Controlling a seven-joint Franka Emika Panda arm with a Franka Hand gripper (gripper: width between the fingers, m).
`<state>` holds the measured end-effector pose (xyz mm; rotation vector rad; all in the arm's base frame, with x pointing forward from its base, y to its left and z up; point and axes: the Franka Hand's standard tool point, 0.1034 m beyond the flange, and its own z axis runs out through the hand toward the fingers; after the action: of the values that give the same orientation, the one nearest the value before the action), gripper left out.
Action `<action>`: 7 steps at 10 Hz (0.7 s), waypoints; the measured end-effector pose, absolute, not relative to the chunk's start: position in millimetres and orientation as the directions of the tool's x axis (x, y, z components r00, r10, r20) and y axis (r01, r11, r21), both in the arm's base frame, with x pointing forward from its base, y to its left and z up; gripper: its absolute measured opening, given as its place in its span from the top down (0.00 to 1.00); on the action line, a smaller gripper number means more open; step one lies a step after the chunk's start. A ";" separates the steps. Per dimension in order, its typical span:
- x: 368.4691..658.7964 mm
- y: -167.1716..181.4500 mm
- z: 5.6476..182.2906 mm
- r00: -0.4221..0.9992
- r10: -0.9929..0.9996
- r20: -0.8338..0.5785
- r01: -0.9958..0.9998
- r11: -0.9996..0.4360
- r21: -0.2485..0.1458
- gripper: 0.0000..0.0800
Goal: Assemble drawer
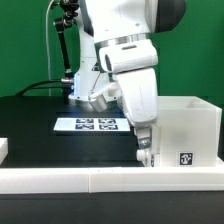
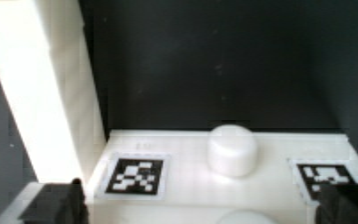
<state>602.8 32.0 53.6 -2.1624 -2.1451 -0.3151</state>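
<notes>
One arm in frame, and its gripper [image 1: 144,152] hangs low over the front of the table, right against the white drawer box [image 1: 186,128] on the exterior view's right. In the wrist view you see only the dark tips of both fingers [image 2: 53,203] at the picture's edge with a wide gap between them — nothing sits in that gap, so the jaws stand spread and empty. Directly ahead of the fingers lies a white drawer panel [image 2: 229,158] carrying a rounded white knob [image 2: 233,149] and two black-and-white tags, one each side of the knob. The white rail along the table's front edge runs beside it.

Moving outward: the table [image 1: 40,115] is matte black, with a white rail [image 1: 100,180] running along its front edge. The marker board [image 1: 93,125] lies flat behind the gripper, near the arm's base. Background is a green wall [image 1: 30,40], with black cables hanging beside the arm.

The drawer box looks plain white, open-topped, with one tag [image 1: 184,158] on its front face.
</notes>
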 end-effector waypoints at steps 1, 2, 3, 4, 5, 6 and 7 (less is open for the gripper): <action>602.5 33.9 53.1 0.008 0.979 0.202 0.996 -0.026 0.085 0.19; 602.4 32.3 52.7 0.011 0.979 0.201 0.996 -0.028 0.084 0.19; 602.3 32.1 52.5 0.011 0.979 0.202 0.996 -0.029 0.084 0.19; 602.3 31.9 52.4 0.012 0.979 0.202 0.996 -0.029 0.084 0.19; 602.0 30.0 52.3 0.006 0.980 0.200 0.996 -0.023 0.081 0.19; 601.4 23.3 51.4 -0.002 0.980 0.198 0.997 -0.012 0.070 0.19; 599.9 10.8 50.4 -0.029 0.981 0.193 0.998 0.019 0.052 0.19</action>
<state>599.9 10.8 50.4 -2.1149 -2.1667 -0.2632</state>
